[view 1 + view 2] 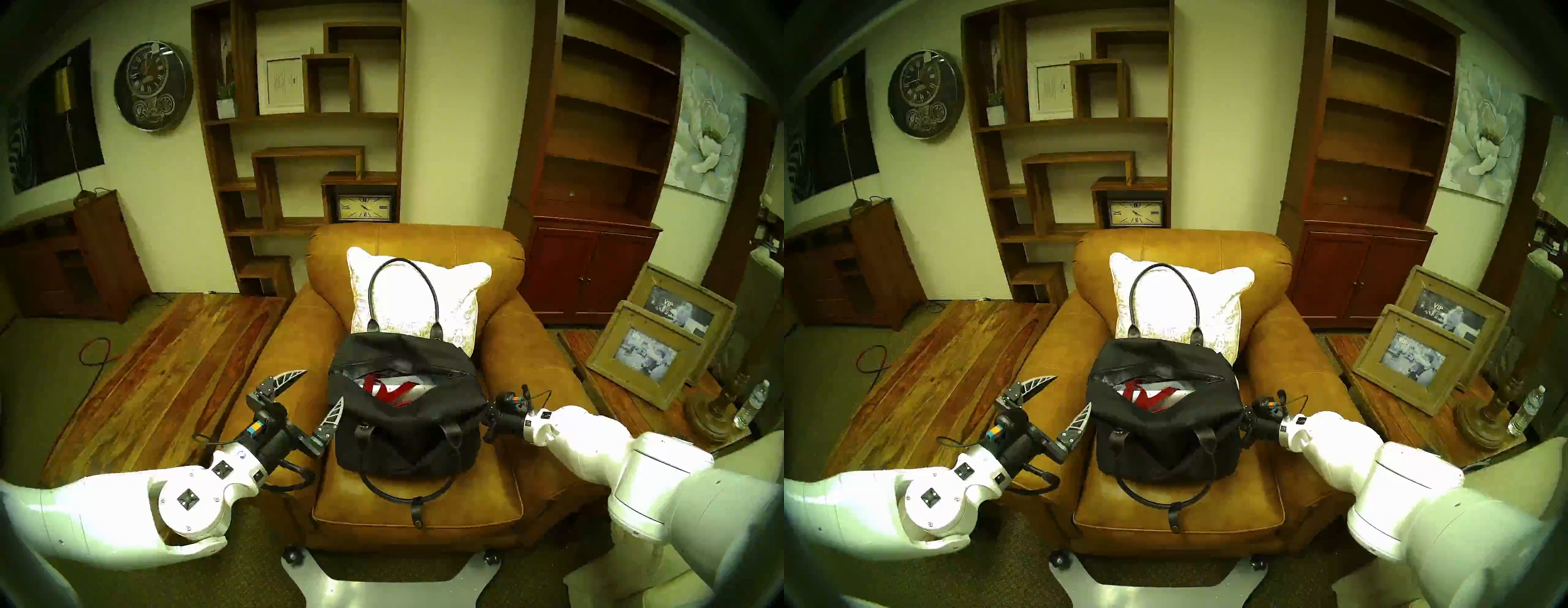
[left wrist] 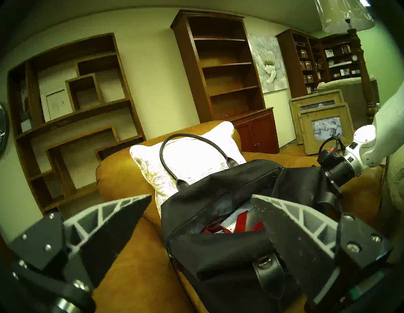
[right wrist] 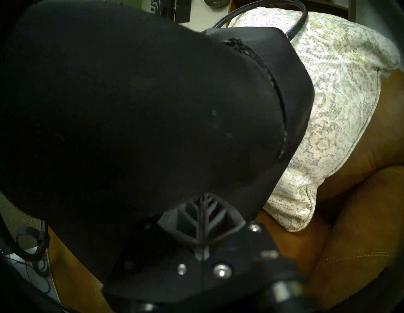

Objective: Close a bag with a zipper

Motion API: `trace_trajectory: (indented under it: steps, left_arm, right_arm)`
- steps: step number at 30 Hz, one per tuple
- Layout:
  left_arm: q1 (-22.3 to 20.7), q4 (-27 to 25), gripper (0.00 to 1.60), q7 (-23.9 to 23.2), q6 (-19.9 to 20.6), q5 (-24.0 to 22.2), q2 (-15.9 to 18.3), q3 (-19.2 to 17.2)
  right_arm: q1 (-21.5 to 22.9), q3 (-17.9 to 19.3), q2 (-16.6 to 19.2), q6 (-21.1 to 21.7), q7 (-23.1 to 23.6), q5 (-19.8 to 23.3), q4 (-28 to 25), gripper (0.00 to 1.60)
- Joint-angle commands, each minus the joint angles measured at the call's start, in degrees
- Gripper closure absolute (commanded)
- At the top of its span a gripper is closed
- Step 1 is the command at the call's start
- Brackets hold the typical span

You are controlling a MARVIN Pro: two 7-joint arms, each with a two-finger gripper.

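The black canvas bag [image 1: 403, 433] sits on the seat of a tan leather armchair [image 1: 424, 505]. Its zipper [image 1: 365, 364] gapes open and shows red and white things inside. One loop handle [image 1: 403, 265] stands against the white cushion [image 1: 449, 297]; the other lies on the seat front. My left gripper [image 1: 323, 385] is open and empty, just off the bag's left end; its wrist view shows the bag [image 2: 229, 251] between its fingers. My right gripper [image 1: 488, 418] is at the bag's right end, its fingers [image 3: 203, 196] pressed together on the black fabric [image 3: 131, 109], tips hidden.
A low wooden table [image 1: 169, 373] stands left of the chair. On the right, a side table holds two picture frames [image 1: 653, 352], a lamp base [image 1: 712, 416] and a water bottle [image 1: 753, 403]. Shelves and a cabinet stand behind the chair.
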Motion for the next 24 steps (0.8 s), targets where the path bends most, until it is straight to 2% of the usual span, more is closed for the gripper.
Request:
trace_trajectory:
  steps: [1,4,5,6,8,9,12,16,23,24]
  left_arm:
    - [-0.31,-0.56,0.0,0.04,-0.55,0.01,-0.06,-0.33]
    - [-0.33,-0.56,0.0,0.05,-0.55,0.01,-0.06,-0.3]
    - [-0.34,-0.56,0.0,0.05,-0.57,0.01,-0.05,-0.29]
    - [-0.35,-0.56,0.0,0.05,-0.58,0.01,-0.05,-0.28]
    - [-0.36,-0.57,0.0,0.06,-0.63,0.0,-0.03,-0.26]
    - [-0.36,-0.57,0.0,0.06,-0.64,0.0,-0.03,-0.25]
    - [-0.38,-0.57,0.0,0.07,-0.7,-0.01,-0.01,-0.22]
    - [-0.41,-0.56,0.0,0.08,-0.72,-0.01,0.0,-0.19]
    - [-0.48,-0.56,0.0,0.1,-0.76,-0.02,0.02,-0.11]
    - [-0.48,-0.56,0.0,0.11,-0.76,-0.02,0.02,-0.1]
  right_arm:
    - [-3.92,3.83,1.78,-6.52,7.05,4.89,-4.09,0.0]
    - [-5.56,4.25,2.46,-7.71,8.13,5.7,-6.19,0.0]
    - [-6.04,5.13,2.55,-8.46,10.66,6.63,-6.27,0.0]
    - [-6.61,4.88,2.9,-8.86,9.82,6.69,-7.16,0.0]
    - [-7.4,6.24,3.55,-9.73,13.41,8.29,-8.07,0.0]
    - [-7.9,6.31,4.13,-9.88,12.87,8.85,-9.42,0.0]
    - [-8.55,8.27,4.76,-11.02,17.15,11.06,-11.05,0.0]
    - [-9.55,9.7,5.28,-11.45,17.66,12.95,-13.88,0.0]
    - [-12.47,11.46,7.91,-12.03,14.48,14.86,-19.54,0.0]
    - [-12.6,11.68,7.95,-12.25,15.13,15.22,-19.29,0.0]
